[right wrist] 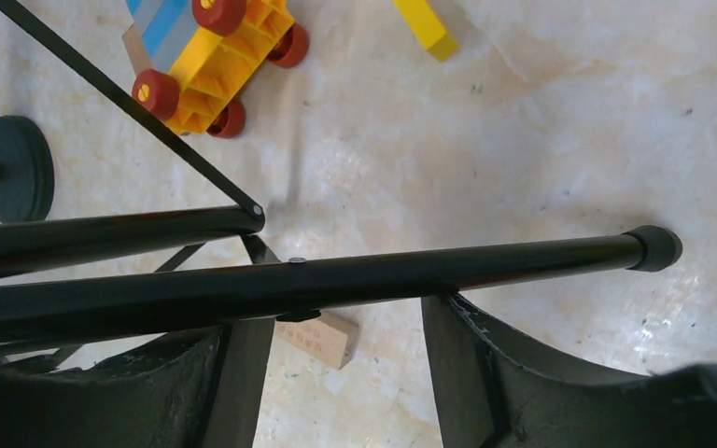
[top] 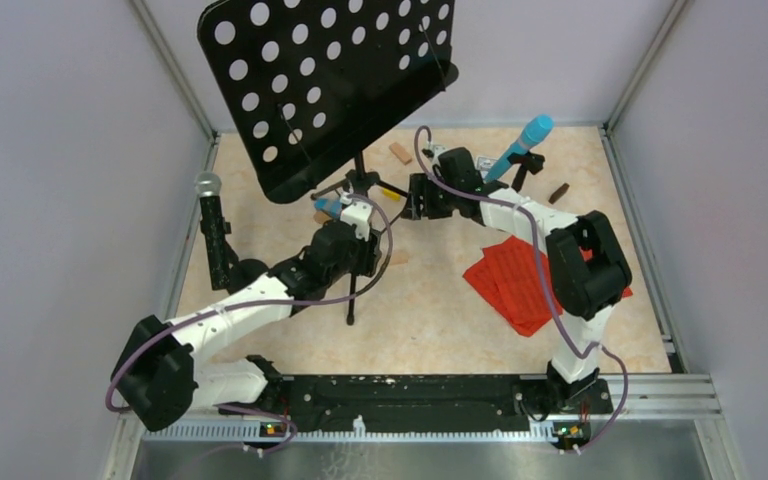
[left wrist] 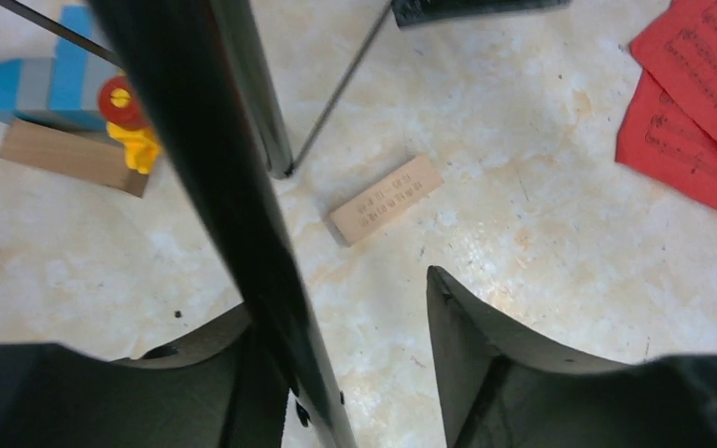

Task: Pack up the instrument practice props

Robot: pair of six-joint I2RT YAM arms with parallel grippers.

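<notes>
Blunt black fingers [left wrist: 485,373] of the left gripper [left wrist: 350,299] fill the bottom of its wrist view. They stand partly apart around a leg [left wrist: 233,187] of the music stand. The leg runs hard by the 9 o'clock finger and clear of the 3 o'clock one, so nothing is clamped. Just beyond, a block [left wrist: 383,199] lies flat on the table [left wrist: 541,243], with red pages [left wrist: 700,103] at 2 o'clock and a toy [left wrist: 65,84] at 10 o'clock.

At the right gripper [right wrist: 341,317] the jaws also stand apart. A capped leg [right wrist: 429,271] lies crosswise over the fingertips, gripped by neither. Whether it touches them cannot be told. A holder [right wrist: 17,168] base sits at 9 o'clock there, and a yellow piece [right wrist: 427,26] at 12.

From above, both arms reach into the middle of the table to the tripod below the tilted, hole-punched desk [top: 330,80], which towers at 11 o'clock. The left gripper [top: 357,222] is on the long leg pointing to 6 o'clock. The right gripper [top: 425,195] is just beside the hub, on its 3 o'clock side. The blue mic [top: 525,140] leans in its holder at 1 o'clock. The silver mic [top: 208,190] stands upright at 9 o'clock, near the left wall. The pages [top: 510,275] lie fanned at 4 o'clock, partly under the right arm.
</notes>
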